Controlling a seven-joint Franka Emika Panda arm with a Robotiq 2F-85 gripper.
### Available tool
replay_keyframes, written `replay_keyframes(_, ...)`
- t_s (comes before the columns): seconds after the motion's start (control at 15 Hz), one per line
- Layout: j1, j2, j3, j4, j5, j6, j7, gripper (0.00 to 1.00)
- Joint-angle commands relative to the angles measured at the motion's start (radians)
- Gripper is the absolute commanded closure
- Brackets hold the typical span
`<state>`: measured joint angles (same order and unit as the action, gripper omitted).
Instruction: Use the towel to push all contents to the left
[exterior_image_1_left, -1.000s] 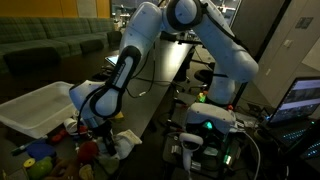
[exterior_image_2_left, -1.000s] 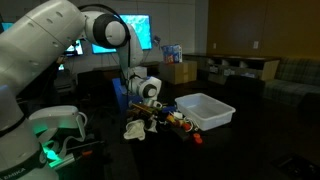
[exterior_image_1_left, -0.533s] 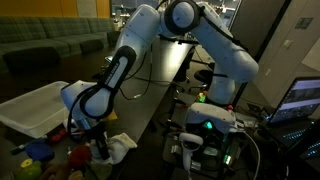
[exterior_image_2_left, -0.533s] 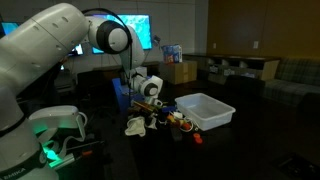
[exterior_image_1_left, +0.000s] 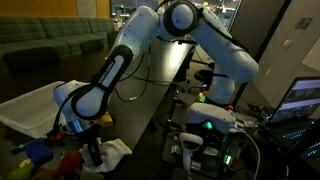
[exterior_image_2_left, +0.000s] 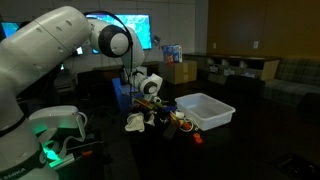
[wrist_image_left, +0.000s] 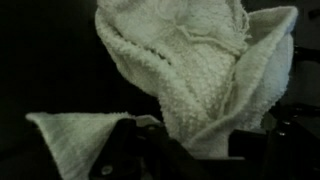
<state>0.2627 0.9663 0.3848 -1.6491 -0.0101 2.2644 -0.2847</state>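
Towel material: small white terry-cloth towel (wrist_image_left: 185, 65), soft, with a nubbly looped weave and a stitched hem along one fold.
Towel shape: bunched into a rounded, petal-like wad with deep creases. One flat, pointed corner spreads toward 8 o'clock in the wrist view.
Towel axis: in the wrist view the wad's long axis runs from the jaws at 6 o'clock up to 12 o'clock, loose end farthest from the jaws.
Jaws: closed tight, pinching the towel's lower folds. Only their dark ends show, at the bottom of the wrist view.
Towel place: the towel (exterior_image_1_left: 115, 151) sits crumpled on the dark flat counter (exterior_image_1_left: 150, 105), below the wrist of the glossy white robot arm (exterior_image_1_left: 120, 65).
Contents: jumble of small red, yellow and green hard-looking toys (exterior_image_1_left: 45, 155) at 9 o'clock of the towel, near it. Whether cloth and toys touch cannot be told.
Bin: large white rectangular plastic bin (exterior_image_2_left: 205, 108), smooth-walled and open-topped, at 3 o'clock of the towel in an exterior view, just past the toys.
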Motion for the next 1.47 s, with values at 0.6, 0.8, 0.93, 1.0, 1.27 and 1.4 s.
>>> replay_keyframes(0.6,-0.024,-0.033,0.036,0.031,0.064,-0.031,-0.076,0.99)
replay_keyframes(0.8,-0.072,-0.084,0.035,-0.016,0.072,-0.046,-0.106,0.99)
replay_keyframes(0.93,-0.113,-0.130,0.029,-0.062,0.080,-0.027,-0.118,0.99)
replay_keyframes(1.0,-0.128,-0.143,0.021,-0.073,0.084,-0.017,-0.115,0.99)
replay_keyframes(1.27,-0.189,-0.201,-0.035,-0.133,0.093,0.034,-0.084,0.99)
replay_keyframes(1.4,-0.225,-0.233,-0.068,-0.173,0.107,0.084,-0.073,0.99)
